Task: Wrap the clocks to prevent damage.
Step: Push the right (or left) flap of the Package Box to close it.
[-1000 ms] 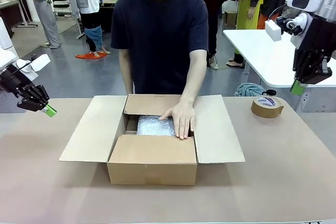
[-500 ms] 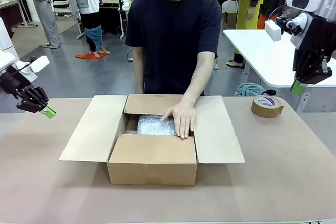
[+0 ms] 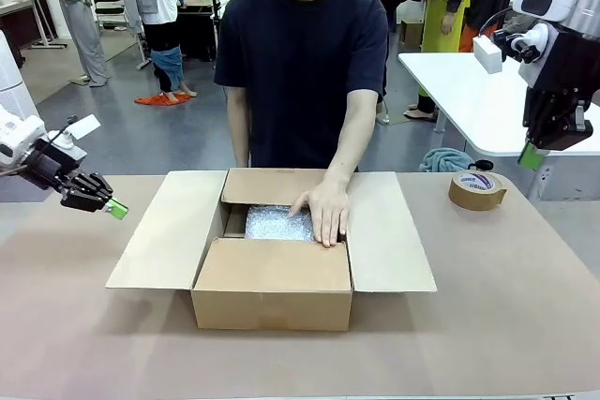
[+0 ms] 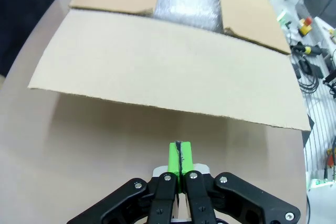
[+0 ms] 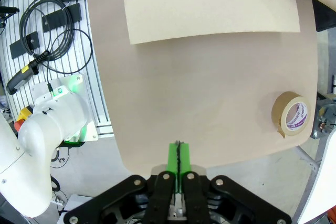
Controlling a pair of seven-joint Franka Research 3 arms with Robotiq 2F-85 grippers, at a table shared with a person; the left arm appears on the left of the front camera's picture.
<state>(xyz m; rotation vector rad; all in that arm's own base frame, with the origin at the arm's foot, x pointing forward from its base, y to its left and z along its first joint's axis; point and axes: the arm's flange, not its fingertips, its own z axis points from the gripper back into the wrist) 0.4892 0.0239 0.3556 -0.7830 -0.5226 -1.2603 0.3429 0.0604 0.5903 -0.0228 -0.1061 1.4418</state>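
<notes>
Mid-surface (image 3: 525, 306): box (image 3: 272, 292), side flaps splayed flat, likely to keep opening free. Inside box: bubble-wrapped bundle (image 3: 272, 224), presumably clock, pinned under person's palm (image 3: 325, 213), probably to seat it snugly. Right of box, far side: tape (image 3: 476, 190), handy for sealing. Left of box, low: left hand (image 3: 116, 211), pads pressed together, empty. Right of box, raised well clear: right hand (image 3: 532, 156), pads likewise together, empty.
</notes>
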